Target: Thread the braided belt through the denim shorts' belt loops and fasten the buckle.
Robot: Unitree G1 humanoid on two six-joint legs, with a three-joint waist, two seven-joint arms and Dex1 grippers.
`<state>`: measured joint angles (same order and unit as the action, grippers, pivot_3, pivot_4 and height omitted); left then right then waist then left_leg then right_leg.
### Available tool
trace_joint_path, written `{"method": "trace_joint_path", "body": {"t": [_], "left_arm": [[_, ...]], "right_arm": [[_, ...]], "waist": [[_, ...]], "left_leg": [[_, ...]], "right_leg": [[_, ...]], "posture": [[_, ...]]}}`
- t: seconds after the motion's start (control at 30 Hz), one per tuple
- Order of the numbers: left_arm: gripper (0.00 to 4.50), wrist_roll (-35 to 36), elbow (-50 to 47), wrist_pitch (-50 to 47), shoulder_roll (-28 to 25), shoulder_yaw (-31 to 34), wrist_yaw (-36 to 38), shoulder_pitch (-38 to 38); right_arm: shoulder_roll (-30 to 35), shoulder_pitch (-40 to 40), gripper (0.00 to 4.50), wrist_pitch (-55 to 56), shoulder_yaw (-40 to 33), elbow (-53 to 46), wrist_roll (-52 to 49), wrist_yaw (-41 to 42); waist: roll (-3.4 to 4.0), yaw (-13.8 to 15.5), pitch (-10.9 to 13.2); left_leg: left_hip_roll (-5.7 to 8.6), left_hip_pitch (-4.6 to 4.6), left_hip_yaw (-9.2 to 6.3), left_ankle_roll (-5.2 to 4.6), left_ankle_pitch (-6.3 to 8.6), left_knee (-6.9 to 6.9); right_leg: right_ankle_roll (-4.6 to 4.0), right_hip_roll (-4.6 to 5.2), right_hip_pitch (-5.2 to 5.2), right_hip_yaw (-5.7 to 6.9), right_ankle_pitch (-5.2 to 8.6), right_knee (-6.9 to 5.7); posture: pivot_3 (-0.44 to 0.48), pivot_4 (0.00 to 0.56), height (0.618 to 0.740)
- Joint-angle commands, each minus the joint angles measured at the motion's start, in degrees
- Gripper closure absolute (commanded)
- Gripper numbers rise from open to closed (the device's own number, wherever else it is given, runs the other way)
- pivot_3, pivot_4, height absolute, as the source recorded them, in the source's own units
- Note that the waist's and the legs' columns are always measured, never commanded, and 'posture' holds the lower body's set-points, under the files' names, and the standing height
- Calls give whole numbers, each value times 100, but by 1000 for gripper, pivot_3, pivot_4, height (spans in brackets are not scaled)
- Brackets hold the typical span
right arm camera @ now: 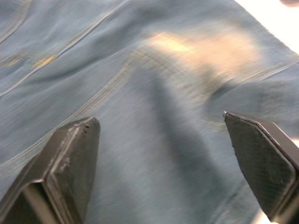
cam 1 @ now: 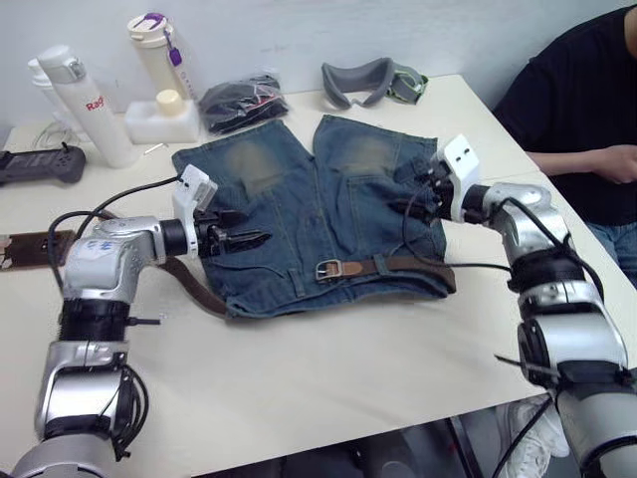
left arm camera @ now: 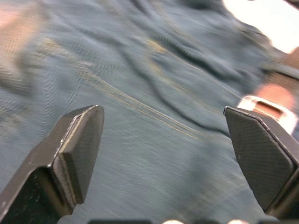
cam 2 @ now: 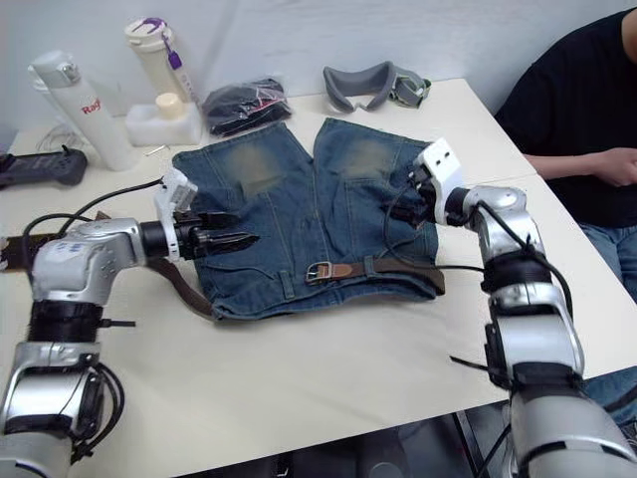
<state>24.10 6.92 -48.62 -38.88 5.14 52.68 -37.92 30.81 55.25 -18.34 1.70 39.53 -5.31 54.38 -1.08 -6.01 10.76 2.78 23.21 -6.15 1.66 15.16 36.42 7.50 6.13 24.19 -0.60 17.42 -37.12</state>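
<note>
Lying across the waistband of the blue faded denim shorts [cam 1: 318, 214] on the tabletop [cam 1: 328, 368], the dark brown braided belt [cam 1: 398, 265] ran left to right, its silver metal buckle [cam 1: 328, 270] between both wide-open, empty fingers, nearer the left gripper [cam 1: 249, 239] than the right gripper [cam 1: 413, 204].

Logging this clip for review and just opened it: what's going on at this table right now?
A two-armed robot is working on denim shorts laid flat on the table. A brown belt already runs along the waistband, its buckle near the middle. The left gripper and right gripper are both open over the denim, holding nothing. One belt end trails off the shorts on the robot's left. A person sits beside the table.
</note>
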Motion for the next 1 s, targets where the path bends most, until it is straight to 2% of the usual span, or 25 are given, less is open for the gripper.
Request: {"method": "trace_joint_path", "body": {"t": [0.03, 0.07, 0.1, 0.2, 0.3, 0.4, 0.47, 0.5, 0.6, 0.77, 0.9, 1.0], "left_arm": [[32, 304, -684, -353, -260, 558, -198, 290], [32, 355, -793, -470, -298, 707, -314, 400], [32, 407, -916, -595, -340, 859, -426, 527], [32, 559, -1212, -893, -408, 1213, -686, 847], [32, 787, -1507, -1371, -388, 1828, -1059, 1247], [32, 985, -1751, -1831, -163, 2383, -1581, 1454], [32, 924, -1893, -1919, 4, 2562, -1998, 1491], [32, 887, -1959, -1957, 99, 2626, -2209, 1489], [32, 844, -2062, -2341, 580, 2891, -3030, 1223], [32, 761, -2029, -2996, 1159, 3083, -3975, 721], [32, 239, -1531, -3277, 1583, 3236, -4952, 160], [32, -200, -1185, -3233, 1786, 3125, -5525, -168]], "right_arm": [[197, -394, 0, -934, -123, -1530, -413, 183], [263, -568, 0, -1137, -105, -1915, -497, 267], [370, -761, 0, -1245, -36, -2324, -540, 396], [580, -1113, 0, -1566, 19, -3155, -743, 608], [781, -1375, 0, -1884, -37, -3844, -1085, 858], [906, -1587, 0, -2089, -62, -4252, -1366, 1007], [938, -1630, 0, -2247, -50, -4321, -1423, 926], [952, -1629, 0, -2183, -11, -4322, -1370, 876], [1046, -1614, 0, -2343, 8, -4418, -1498, 954], [1402, -1735, 0, -2470, 106, -4686, -1645, 1271], [1596, -1843, 0, -2591, 122, -4859, -1781, 1344], [1650, -1907, 0, -2698, 99, -4981, -1893, 1314]], "waist": [[13, -35, 7], [22, -14, 13], [27, 43, 16], [30, 280, 18], [29, 370, 18], [29, 417, 18], [29, 406, 19], [28, 441, 19], [28, 533, 19], [22, 630, 21], [14, 619, 24], [10, 594, 25]], "left_leg": [[78, -2, -116, 6, -58, -51], [107, -3, -176, 18, -92, -65], [99, -4, -157, 60, -114, -59], [76, -12, -116, 73, -108, -57], [62, -14, -99, 78, -88, -40], [65, -15, -119, 72, -79, -43], [126, -15, -254, 43, -95, -64], [125, -10, -242, 67, -110, -54], [131, -11, -207, 71, -114, -45], [133, -9, -173, 66, -109, -39], [133, -9, -145, 59, -105, -37], [132, -12, -127, 58, -104, -37]], "right_leg": [[9, 59, -17, 74, 12, 2], [10, 88, -34, 119, 18, 5], [6, 86, -33, 120, 19, 16], [1, 72, -28, 102, 21, 23], [-5, 56, -29, 84, 17, 24], [-5, 58, -35, 80, 17, 30], [-1, 114, -87, 197, 23, 24], [-2, 118, -68, 179, 23, 42], [3, 125, -71, 164, 20, 35], [14, 126, -69, 150, 13, 48], [26, 125, -68, 133, 6, 58], [29, 125, -64, 124, 3, 60]], "posture": [[0, 150, 740], [0, 150, 740], [0, 150, 740], [0, 150, 740], [0, 150, 740], [0, 150, 740], [0, 150, 740], [0, 150, 740], [0, 150, 740], [0, 150, 740], [0, 150, 740], [0, 150, 740]]}}
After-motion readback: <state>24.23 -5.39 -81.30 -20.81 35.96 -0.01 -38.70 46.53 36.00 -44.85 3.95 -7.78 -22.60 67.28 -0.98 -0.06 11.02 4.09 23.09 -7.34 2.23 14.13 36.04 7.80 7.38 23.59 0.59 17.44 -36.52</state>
